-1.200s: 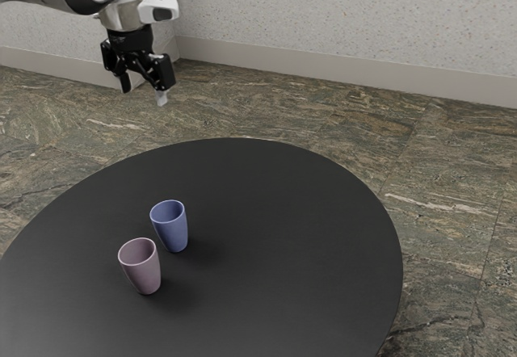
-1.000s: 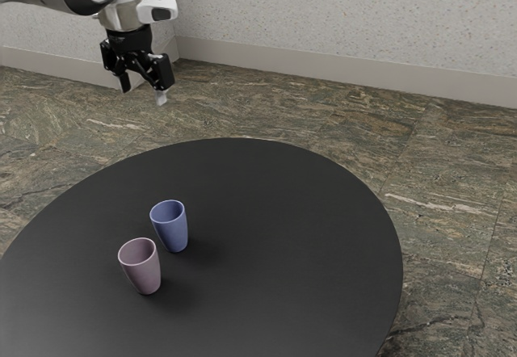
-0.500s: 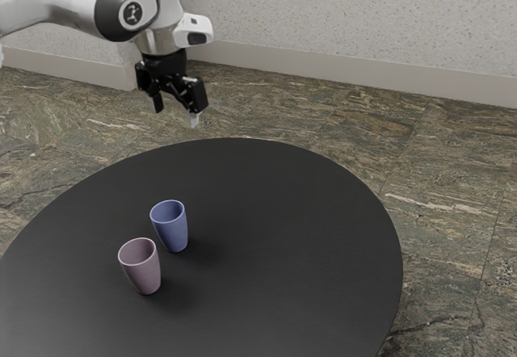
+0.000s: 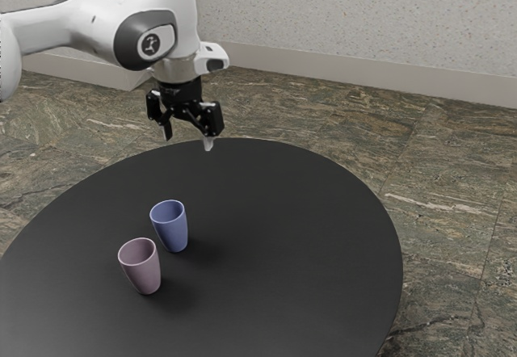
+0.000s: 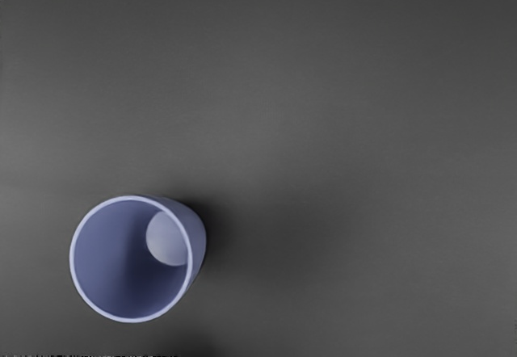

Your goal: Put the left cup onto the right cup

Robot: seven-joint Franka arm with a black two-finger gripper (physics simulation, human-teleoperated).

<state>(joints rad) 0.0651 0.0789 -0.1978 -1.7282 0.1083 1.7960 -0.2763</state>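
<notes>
A round black table (image 4: 307, 236) with a matte top stands on a floor (image 4: 452, 171) of brown-green veined stone. Behind it rises a pale speckled wall (image 4: 363, 10), edged at its foot by a light baseboard (image 4: 363, 68).

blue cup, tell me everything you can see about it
The blue cup is a small, handleless, tapered tumbler, matte like plastic, upright, open end up and empty. It stands on the black table, close to the mauve cup but apart from it. Nothing grips it; the open gripper hangs above the table.
</notes>
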